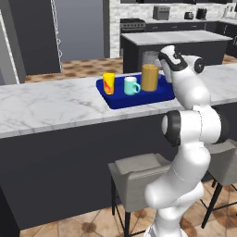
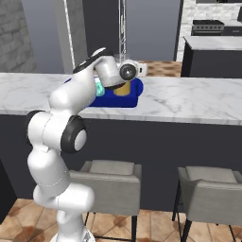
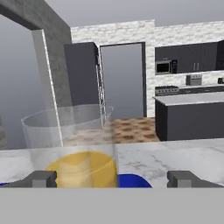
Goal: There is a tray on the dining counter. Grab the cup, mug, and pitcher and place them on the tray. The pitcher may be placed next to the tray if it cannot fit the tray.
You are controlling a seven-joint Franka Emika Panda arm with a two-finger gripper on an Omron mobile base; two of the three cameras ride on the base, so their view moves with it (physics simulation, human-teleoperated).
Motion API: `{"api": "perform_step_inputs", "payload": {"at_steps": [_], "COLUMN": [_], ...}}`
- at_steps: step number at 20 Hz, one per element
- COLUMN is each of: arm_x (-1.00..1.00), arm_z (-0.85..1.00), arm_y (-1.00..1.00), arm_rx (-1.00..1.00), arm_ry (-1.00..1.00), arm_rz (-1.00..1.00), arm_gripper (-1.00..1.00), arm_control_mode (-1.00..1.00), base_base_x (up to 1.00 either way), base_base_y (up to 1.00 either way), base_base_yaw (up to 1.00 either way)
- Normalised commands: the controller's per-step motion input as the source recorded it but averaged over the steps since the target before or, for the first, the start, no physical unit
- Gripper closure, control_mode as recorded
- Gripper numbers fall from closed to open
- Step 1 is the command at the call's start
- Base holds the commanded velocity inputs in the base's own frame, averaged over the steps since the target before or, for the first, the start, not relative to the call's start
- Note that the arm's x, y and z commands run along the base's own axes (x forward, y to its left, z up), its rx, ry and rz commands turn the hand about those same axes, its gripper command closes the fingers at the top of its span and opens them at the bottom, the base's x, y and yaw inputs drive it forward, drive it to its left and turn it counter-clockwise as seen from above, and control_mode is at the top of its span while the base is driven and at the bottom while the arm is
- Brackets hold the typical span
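Seen across all three views: long marble tabletop point(image 1: 51, 104) with a dark charcoal base, carrying a dark blue tray point(image 1: 121, 98) with a low rim. On the tray, left to right in the left base view: yellow cup point(image 1: 109, 83) with red-orange swirls, teal mug point(image 1: 131, 85) with a teal handle, then the tall clear glass pitcher point(image 1: 150, 72) of orange juice. All three upright and standing inside the tray, cup and mug close together, pitcher just beside the mug toward the tray's right end.

End effector point(image 3: 111, 179) spread wide, holding nothing; finger tips point(image 3: 41, 178) far apart at the bottom of the hand view, with the pitcher point(image 3: 70, 144) rising close ahead, toward the left tip. Juice level more than halfway up the glass, clear wall above it. Blue of the tray point(image 3: 131, 180) showing just right of the pitcher's foot.

From the right base view, arm bent over the tabletop point(image 2: 189, 99), wrist in front of the tray point(image 2: 132, 97), hiding most of the vessels; a sliver of teal mug point(image 2: 99, 88) and the juice-filled pitcher point(image 2: 124, 88) peeking past it.

Below the tabletop, grey stools point(image 1: 136, 178) tucked against the base, on a tiled floor point(image 1: 69, 227). Beyond, a dark kitchen island point(image 1: 176, 44) and a white brick wall point(image 3: 131, 35).
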Motion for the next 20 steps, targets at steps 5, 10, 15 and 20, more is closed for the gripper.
{"api": "perform_step_inputs", "payload": {"at_steps": [5,10,15,20], "arm_x": [-0.63,-0.97,-1.00,-1.00], "arm_z": [0.65,0.39,0.25,0.22], "arm_y": [0.00,0.03,0.25,0.46], "arm_rx": [-0.04,-0.06,-0.04,-0.02], "arm_ry": [0.10,0.10,0.03,0.04], "arm_rz": [-0.01,-0.03,-0.06,-0.08], "arm_gripper": [-1.00,-1.00,-1.00,-1.00], "arm_control_mode": [-1.00,-1.00,-1.00,-1.00], "base_base_x": [0.00,0.00,0.00,0.00], "base_base_y": [0.00,0.00,0.00,0.00], "base_base_yaw": [0.00,0.00,0.00,0.00]}}
